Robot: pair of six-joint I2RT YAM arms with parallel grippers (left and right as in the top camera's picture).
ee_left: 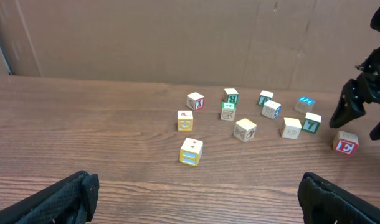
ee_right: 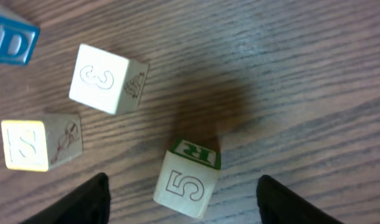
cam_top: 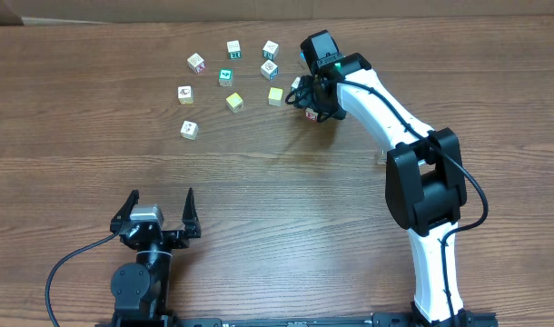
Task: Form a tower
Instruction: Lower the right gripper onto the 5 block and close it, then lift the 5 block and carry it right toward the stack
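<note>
**Item:** small pale wooden picture cubes with coloured faces [ee_left: 245, 130], printed with letters, digits and line drawings in red, green, blue or yellow.

**Location:** a loose cluster at the far middle of the brown wood-grain table [cam_top: 77, 173]. Each cube rests singly on the tabletop.

**Count:** twelve in the left wrist view. Eleven show plainly from overhead, where the blue-faced cube [ee_left: 305, 103] is mostly covered by the white-and-black right arm [cam_top: 386, 109].

**Red "E" cube** [ee_left: 345, 145]: rightmost, just below the right gripper [ee_left: 352, 132], whose fingers stand apart and clamp nothing.

**Right wrist view:** four cubes.
- The blue "D" cube [ee_right: 9, 40] is cut off at the corner.
- The cube marked "5" [ee_right: 187, 180] lies between the spread fingertips, with a gap on either side.
- Whether this is the "E" cube cannot be told.

**Left gripper** [cam_top: 162, 193]: at the near edge, fingers wide apart, empty, well apart from the cubes.
</note>
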